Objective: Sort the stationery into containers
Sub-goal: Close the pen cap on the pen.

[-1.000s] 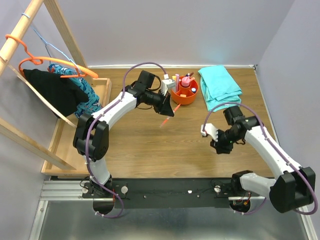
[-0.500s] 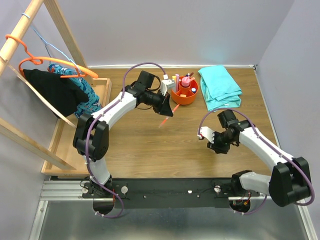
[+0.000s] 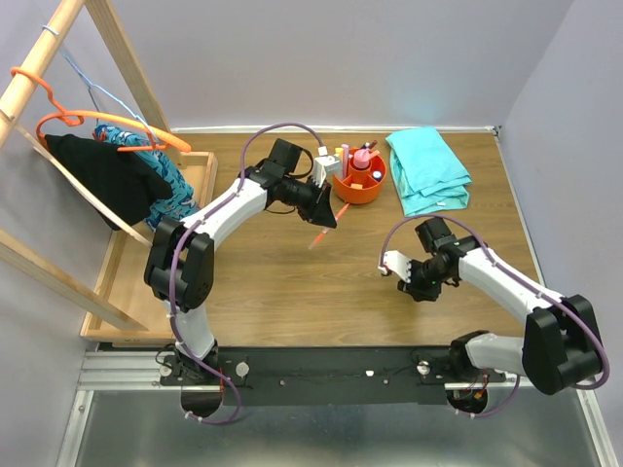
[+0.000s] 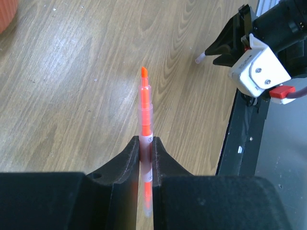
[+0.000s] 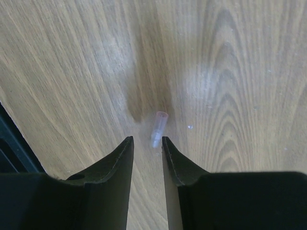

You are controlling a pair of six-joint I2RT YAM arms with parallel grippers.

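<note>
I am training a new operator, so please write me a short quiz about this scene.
1. True or false: the left hand is empty.
2. What lies just ahead of the right hand? A: a clear cap. B: a coin. C: a paper clip.
3. On which side of the teal cloth does the orange tub stand?
Key: 1 false, it grips an orange highlighter; 2 A; 3 its left.

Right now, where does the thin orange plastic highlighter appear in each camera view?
Top external: orange highlighter near the centre, sticking out of the left gripper.
Left wrist: centre, clamped between the shut jaws.
Right wrist: not in it.
Shared landmark: the wooden table.
</note>
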